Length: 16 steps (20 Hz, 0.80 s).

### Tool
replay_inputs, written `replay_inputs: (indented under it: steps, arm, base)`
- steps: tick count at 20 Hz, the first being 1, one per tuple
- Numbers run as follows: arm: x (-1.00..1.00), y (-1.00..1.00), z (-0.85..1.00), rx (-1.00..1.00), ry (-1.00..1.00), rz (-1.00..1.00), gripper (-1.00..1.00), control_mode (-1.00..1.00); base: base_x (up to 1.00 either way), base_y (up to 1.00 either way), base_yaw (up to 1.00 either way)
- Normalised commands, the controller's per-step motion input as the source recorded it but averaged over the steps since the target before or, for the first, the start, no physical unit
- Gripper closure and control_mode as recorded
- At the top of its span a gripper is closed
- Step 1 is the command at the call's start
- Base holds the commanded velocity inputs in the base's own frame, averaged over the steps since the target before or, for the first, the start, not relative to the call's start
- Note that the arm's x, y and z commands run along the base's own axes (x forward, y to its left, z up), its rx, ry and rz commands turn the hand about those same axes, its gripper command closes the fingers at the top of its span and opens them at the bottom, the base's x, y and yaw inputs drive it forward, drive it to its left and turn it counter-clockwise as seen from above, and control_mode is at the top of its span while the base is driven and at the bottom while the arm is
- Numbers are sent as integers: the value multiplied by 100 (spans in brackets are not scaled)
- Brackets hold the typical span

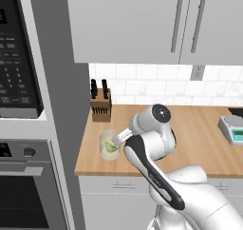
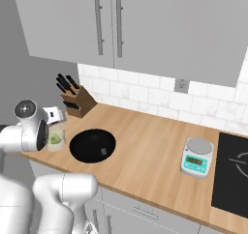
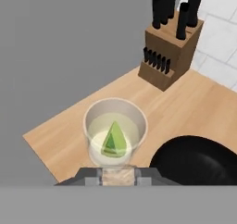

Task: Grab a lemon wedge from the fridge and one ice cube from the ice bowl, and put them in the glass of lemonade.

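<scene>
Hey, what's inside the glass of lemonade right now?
Inside the glass of lemonade sits the lemon wedge, point up in pale liquid. No ice cube is visible in it. Whether the wedge floats or touches the bottom cannot be told.

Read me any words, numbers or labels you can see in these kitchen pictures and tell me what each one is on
None can be read as text.
Microwave control panel: rows of pale button labels, too small and blurred to read.
Oven panel: a dark display, nothing legible.
Scale: a teal display with faint marks, too blurred to read.
Knife block, glass of lemonade, ice bowl: no lettering.
</scene>
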Motion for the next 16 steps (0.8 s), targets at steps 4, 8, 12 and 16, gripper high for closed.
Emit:
replay_inputs:
  steps: [4, 8, 12, 16]
  arm:
    - [4, 4, 0, -17, 10, 0, 100, -100]
    - [3, 4, 0, -3, 7, 0, 100, -100]
    - [13, 0, 0, 0, 6, 0, 100, -100]
    - [9, 0, 0, 0, 6, 0, 100, -100]
  base:
    - [0, 0, 0]
    - [0, 0, 0]
    - [0, 0, 0]
    - [0, 0, 0]
